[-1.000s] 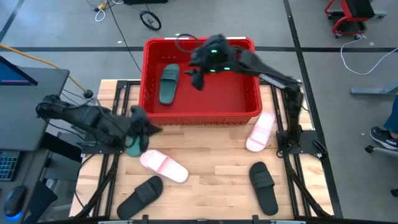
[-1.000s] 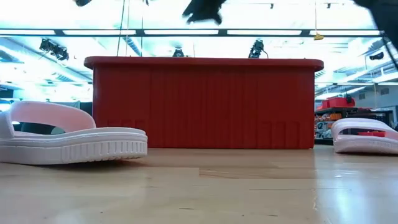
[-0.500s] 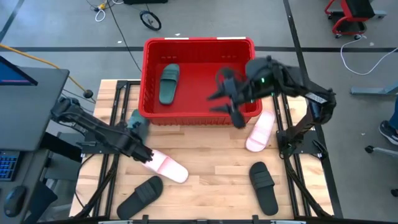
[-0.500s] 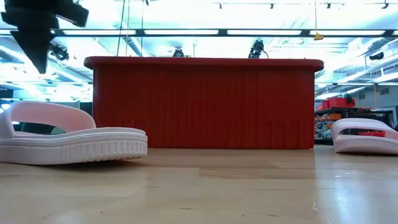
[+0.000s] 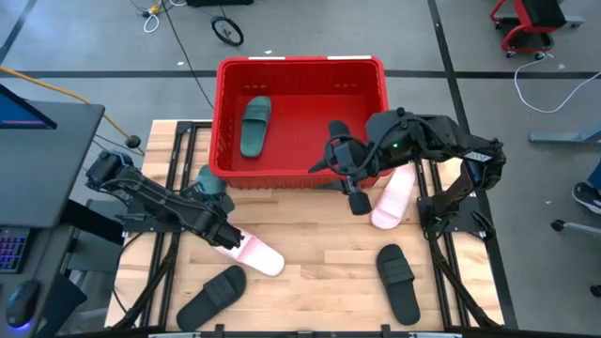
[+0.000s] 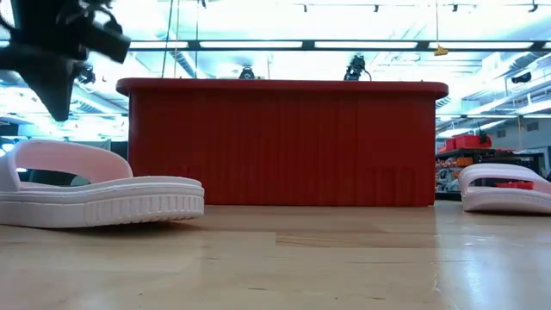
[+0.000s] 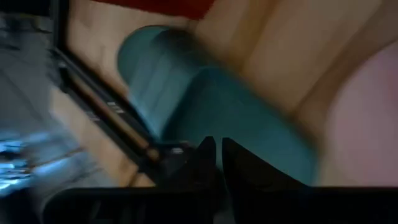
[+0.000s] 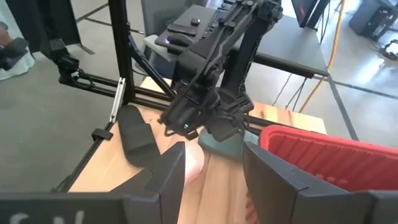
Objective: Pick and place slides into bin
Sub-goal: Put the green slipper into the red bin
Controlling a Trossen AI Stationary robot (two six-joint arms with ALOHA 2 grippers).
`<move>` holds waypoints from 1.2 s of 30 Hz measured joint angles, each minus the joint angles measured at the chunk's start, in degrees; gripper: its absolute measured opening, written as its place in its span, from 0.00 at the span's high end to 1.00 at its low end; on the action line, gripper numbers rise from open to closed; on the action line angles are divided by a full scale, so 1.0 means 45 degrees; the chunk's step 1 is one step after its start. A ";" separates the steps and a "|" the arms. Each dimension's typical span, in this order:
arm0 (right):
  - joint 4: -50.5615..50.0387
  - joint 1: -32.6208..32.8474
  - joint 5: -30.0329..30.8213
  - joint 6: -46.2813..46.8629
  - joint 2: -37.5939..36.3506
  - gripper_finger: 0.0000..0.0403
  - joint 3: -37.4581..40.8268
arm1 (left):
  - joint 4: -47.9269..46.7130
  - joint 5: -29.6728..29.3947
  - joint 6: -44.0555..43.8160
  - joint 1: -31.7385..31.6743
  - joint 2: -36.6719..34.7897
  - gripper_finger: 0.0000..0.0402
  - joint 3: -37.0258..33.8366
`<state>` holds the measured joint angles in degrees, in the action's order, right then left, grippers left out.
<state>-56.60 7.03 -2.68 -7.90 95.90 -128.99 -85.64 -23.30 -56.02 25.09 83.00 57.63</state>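
Note:
One dark green slide [image 5: 255,126] lies in the red bin [image 5: 300,66]. A second green slide [image 5: 208,180] lies on the table by the bin's near left corner. A pink slide [image 5: 254,253] lies near the left. My left gripper [image 5: 228,239] hangs almost shut well above the second green slide, apart from it. The other pink slide [image 5: 394,197] and two black slides [image 5: 211,296] [image 5: 398,280] lie on the table. My right gripper [image 5: 340,167] is open and empty over the bin's near wall.
The bin stands at the table's far middle. Black arm frames [image 5: 155,235] [image 5: 451,216] run along both table sides. The middle of the wooden table [image 5: 319,253] between the slides is bare.
My right gripper has swung from over the bin's far part toward the table's near edge, to the bin's near wall. My left gripper has come down beside the bin's near left corner, over the second green slide. No slide has moved.

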 joint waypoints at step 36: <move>-0.0081 -0.0029 -0.0034 -0.0504 0.0010 0.59 0.0000 | 0.2506 -0.0223 0.1609 -0.3595 0.0331 0.97 -0.3823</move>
<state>-56.96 6.90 -2.83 -10.17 95.94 -128.99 -74.37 -24.30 -48.78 8.91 84.49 40.42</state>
